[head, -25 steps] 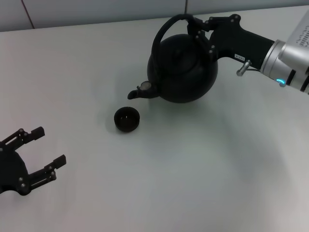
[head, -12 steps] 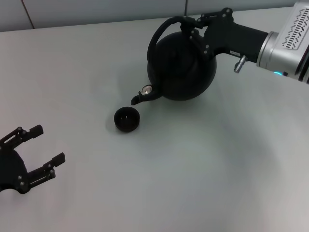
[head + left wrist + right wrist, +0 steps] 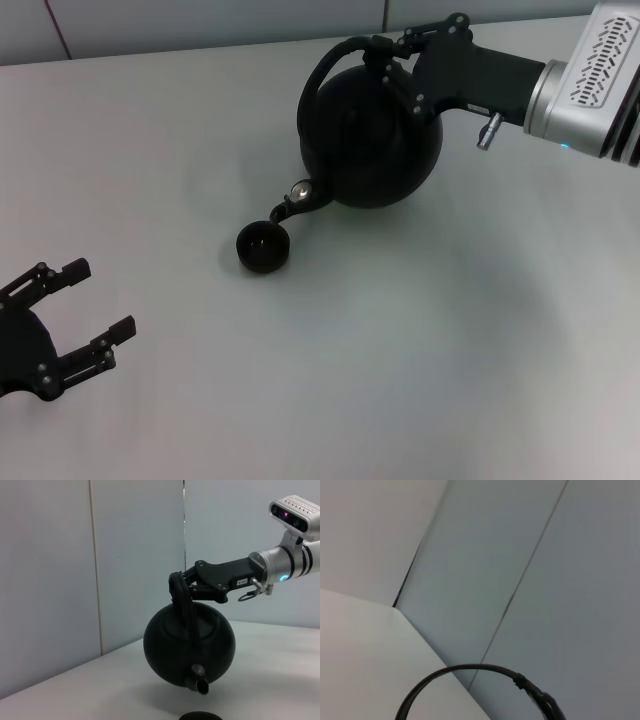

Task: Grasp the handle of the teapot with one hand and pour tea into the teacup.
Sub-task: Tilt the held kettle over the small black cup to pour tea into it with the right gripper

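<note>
The round black teapot (image 3: 368, 140) hangs in the air, tilted with its spout (image 3: 292, 205) down, right above the tiny black teacup (image 3: 263, 246) on the white table. My right gripper (image 3: 392, 60) is shut on the wrapped top of the arched handle (image 3: 322, 75). The left wrist view shows the teapot (image 3: 189, 647) held off the table by the right gripper (image 3: 181, 586), spout (image 3: 199, 682) pointing down over the teacup's rim (image 3: 200, 716). The right wrist view shows only the handle's arc (image 3: 470, 675). My left gripper (image 3: 85, 320) is open and idle at the near left.
The white table (image 3: 400, 350) runs back to a pale panelled wall (image 3: 200, 20). The right arm's silver forearm (image 3: 585, 75) reaches in from the far right.
The right gripper has tipped the teapot further. Its spout has swung down and toward the teacup. The left gripper has not moved.
</note>
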### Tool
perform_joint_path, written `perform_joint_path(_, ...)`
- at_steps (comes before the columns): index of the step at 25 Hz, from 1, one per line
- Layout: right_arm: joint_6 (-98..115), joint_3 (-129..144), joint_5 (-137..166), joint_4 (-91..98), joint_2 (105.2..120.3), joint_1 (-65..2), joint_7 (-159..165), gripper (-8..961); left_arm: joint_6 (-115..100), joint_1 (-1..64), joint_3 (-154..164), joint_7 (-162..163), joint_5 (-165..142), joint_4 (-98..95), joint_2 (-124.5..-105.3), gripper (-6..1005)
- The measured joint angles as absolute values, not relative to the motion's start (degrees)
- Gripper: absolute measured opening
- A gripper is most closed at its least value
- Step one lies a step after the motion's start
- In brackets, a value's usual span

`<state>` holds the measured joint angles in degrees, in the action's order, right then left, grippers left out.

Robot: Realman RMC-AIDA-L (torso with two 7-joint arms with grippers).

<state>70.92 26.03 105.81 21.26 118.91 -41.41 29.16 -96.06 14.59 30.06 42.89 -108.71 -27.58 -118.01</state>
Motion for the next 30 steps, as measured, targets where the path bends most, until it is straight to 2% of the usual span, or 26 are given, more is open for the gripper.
perform_joint_path(30, 70.64, 29.18, 105.76, 22.05, 119.25, -43.07, 23.46, 97, -96.06, 14.59, 30.06, 42.89, -107.53, -26.33, -118.11, 810)
